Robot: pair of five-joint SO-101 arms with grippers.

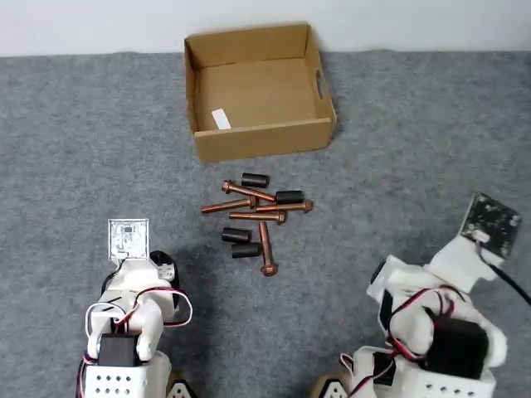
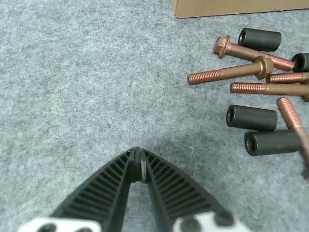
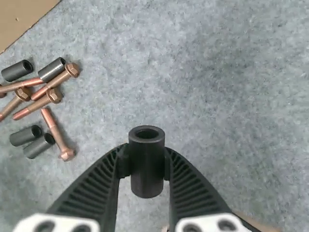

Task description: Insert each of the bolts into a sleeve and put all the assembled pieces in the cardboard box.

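A black sleeve (image 3: 146,169) sat clamped between the fingers of the right gripper (image 3: 146,155). The fingers were parted only by the sleeve's width and pressed on its two flanks. Its open bore faced the wrist camera, and its long axis ran crosswise to the squeeze. The left gripper (image 2: 136,157) was clenched tight, tip against tip, with nothing between. It pointed down at the grey felt (image 2: 72,72) beside the pile but apart from it.

In the high view the left arm (image 1: 133,323) and the right arm (image 1: 431,327) stood well apart at the near edge of the table. Five copper-coloured bolts (image 1: 257,216) lay flat in a loose heap at the middle of the felt. Four of them ran roughly side to side, some crossing. The fifth bolt (image 1: 266,247) ran lengthwise toward the arms, with its flanged head at the near end. Four loose sleeves (image 1: 255,179) lay on their sides among the bolts: one on the far side, one against the bolts at the right, and two side by side just beside the fifth bolt. Beyond the heap, near it but not touching, stood the open cardboard box (image 1: 257,141), with a white label (image 1: 221,119) on its floor. A pale wall (image 1: 83,25) ran behind the table.
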